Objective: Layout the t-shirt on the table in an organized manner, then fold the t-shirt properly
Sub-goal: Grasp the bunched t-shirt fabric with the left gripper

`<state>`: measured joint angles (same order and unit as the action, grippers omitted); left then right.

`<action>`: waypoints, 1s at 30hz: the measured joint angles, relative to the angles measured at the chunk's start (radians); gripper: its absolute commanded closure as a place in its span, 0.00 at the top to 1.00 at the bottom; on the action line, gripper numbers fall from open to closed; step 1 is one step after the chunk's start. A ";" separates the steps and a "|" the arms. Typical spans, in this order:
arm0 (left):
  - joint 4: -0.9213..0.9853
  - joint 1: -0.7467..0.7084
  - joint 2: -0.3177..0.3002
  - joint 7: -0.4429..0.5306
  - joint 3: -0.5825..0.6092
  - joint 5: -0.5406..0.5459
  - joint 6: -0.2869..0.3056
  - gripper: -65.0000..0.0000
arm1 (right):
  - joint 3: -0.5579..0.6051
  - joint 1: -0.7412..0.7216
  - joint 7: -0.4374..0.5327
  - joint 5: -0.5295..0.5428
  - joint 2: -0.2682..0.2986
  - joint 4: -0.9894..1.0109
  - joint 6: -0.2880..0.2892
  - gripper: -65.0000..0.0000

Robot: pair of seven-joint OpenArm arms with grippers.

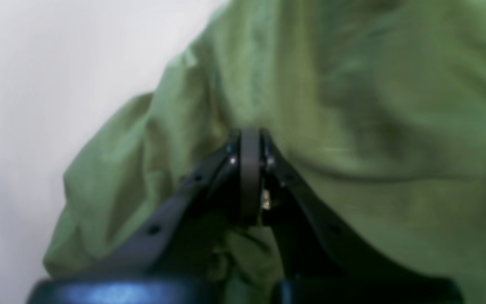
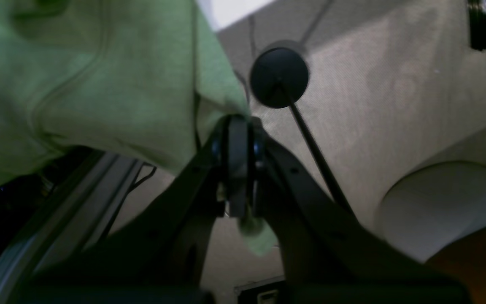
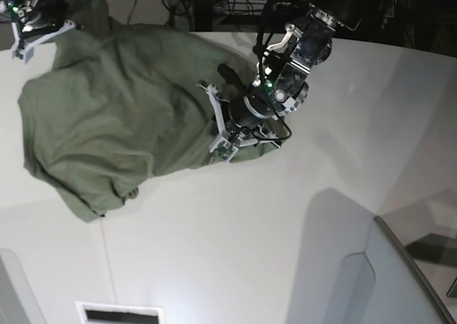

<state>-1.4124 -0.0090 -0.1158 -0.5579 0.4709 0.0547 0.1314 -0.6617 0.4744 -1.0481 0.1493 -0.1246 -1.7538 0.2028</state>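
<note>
The olive-green t-shirt (image 3: 114, 117) lies rumpled across the white table (image 3: 285, 224), filling the 9 to 11 o'clock part of the base view. The left fingers (image 1: 250, 139) are clenched on a fold of its cloth near the middle, at the shirt's 3 o'clock edge. Far up at 10 o'clock, the right fingers (image 2: 238, 122) pinch another edge tight, lifting that corner so the fabric hangs off beyond the table's rim.
</note>
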 measured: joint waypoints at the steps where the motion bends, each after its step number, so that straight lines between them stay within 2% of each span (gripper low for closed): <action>1: 0.021 0.008 0.004 0.000 0.000 0.000 0.000 0.00 | -0.006 0.002 -0.001 0.000 0.000 0.000 0.000 0.00; 6: 0.095 0.051 0.013 0.003 0.002 0.002 0.000 0.00 | -0.026 0.001 -0.003 0.001 0.000 0.000 0.000 0.00; 12: 0.094 0.042 -0.020 0.007 -0.005 0.003 0.001 0.00 | -0.026 -0.006 -0.101 0.002 0.000 0.000 0.007 0.01; 14: 0.094 0.040 -0.032 0.007 -0.005 0.003 0.000 0.00 | -0.027 -0.012 -0.130 0.042 0.003 0.000 0.007 0.01; 15: 0.094 0.042 -0.039 0.007 -0.005 0.003 0.001 0.00 | -0.027 -0.014 -0.144 0.070 0.003 -0.001 0.007 0.03; 20: 0.043 0.040 -0.048 -0.001 -0.009 0.000 0.000 0.00 | -0.028 -0.013 -0.192 0.076 0.005 -0.151 0.005 0.27; 22: 0.023 0.042 -0.045 0.004 -0.009 0.003 0.000 0.00 | -0.026 -0.021 -0.194 0.087 0.010 -0.222 0.009 0.28; 26: 0.015 0.045 -0.045 0.003 -0.009 0.002 0.000 0.00 | -0.019 -0.084 -0.204 0.079 0.090 -0.220 0.008 0.28; 28: 0.015 0.043 -0.048 0.003 -0.010 0.002 -0.001 0.00 | -0.013 -0.154 -0.176 0.074 0.130 -0.185 0.019 0.28; 30: 0.015 0.042 -0.047 0.000 -0.009 0.002 -0.003 0.00 | 0.035 -0.226 -0.094 0.080 0.168 -0.124 0.084 0.28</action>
<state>-1.3972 0.0326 -0.1627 -0.5579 0.4622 0.0570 0.1284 -0.6270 0.2481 -1.1419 0.2298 0.0437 -1.8778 0.2871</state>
